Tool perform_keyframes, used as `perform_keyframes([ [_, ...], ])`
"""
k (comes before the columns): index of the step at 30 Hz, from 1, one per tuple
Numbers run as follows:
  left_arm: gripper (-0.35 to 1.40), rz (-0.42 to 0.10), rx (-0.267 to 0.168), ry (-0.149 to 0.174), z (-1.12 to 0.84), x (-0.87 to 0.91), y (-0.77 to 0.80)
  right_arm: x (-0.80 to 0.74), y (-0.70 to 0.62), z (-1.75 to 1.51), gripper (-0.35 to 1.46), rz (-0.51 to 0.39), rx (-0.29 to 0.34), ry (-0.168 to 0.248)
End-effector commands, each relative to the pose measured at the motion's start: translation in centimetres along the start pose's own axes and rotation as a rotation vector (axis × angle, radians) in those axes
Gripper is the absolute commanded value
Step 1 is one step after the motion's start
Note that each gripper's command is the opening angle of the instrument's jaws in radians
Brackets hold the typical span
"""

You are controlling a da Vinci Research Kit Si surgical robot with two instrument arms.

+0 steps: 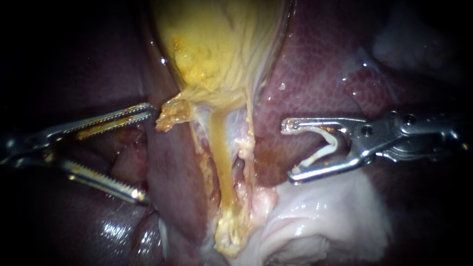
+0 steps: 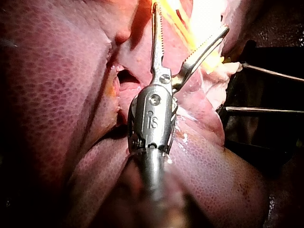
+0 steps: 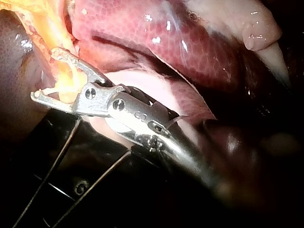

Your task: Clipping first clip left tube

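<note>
Right instrument [image 1: 293, 150], hand wide around a clip [image 1: 320, 153], sits right of the left tube [image 1: 222, 162]; left instrument's [image 1: 148, 153] hand gapes empty. Best straddle it fully before closing.

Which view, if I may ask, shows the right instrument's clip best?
The endoscope view: the white clip lies side-on, whole, in the right instrument. The right wrist view half loses it against yellow tissue; the left wrist view misses it.

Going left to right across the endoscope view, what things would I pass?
Left instrument, jaws open → yellow tube running down from the gallbladder → right instrument, its jaws holding a white clip.
</note>
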Motion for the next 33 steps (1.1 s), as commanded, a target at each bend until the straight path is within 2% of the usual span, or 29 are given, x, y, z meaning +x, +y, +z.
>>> perform_keyframes([
  [1, 1.03, -0.008, -0.007, 0.001, 0.00, -0.01, 0.00, 0.00, 0.00, 0.00, 0.60, 0.000, 0.000, 0.000],
  [8, 0.88, -0.105, -0.102, 0.005, 0.03, -0.09, 0.14, -0.01, 0.02, 0.00, 0.60, 0.000, -0.001, 0.000],
  [11, 0.81, -0.147, -0.133, 0.003, 0.09, -0.04, 0.26, -0.04, 0.03, 0.00, 0.60, -0.001, -0.002, -0.001],
  [16, 0.64, -0.211, -0.156, 0.020, 0.23, 0.08, 0.39, -0.10, 0.06, 0.03, 0.60, -0.003, -0.004, -0.001],
  [20, 0.37, -0.255, -0.164, 0.029, 0.33, 0.16, 0.43, -0.12, 0.06, 0.07, 0.60, -0.006, -0.006, 0.001],
  [26, -0.03, -0.297, -0.183, 0.053, 0.36, 0.30, 0.47, -0.16, 0.06, 0.12, 0.60, -0.009, -0.005, 0.003],
  [27, -0.18, -0.308, -0.185, 0.058, 0.34, 0.31, 0.48, -0.16, 0.06, 0.13, 0.60, -0.009, -0.005, 0.003],
  [29, -0.35, -0.332, -0.190, 0.061, 0.31, 0.32, 0.48, -0.16, 0.06, 0.13, 0.60, -0.009, -0.005, 0.003],
  [33, -0.35, -0.377, -0.212, 0.070, 0.19, 0.25, 0.49, -0.20, 0.06, 0.14, 0.60, -0.011, -0.002, 0.003],
])
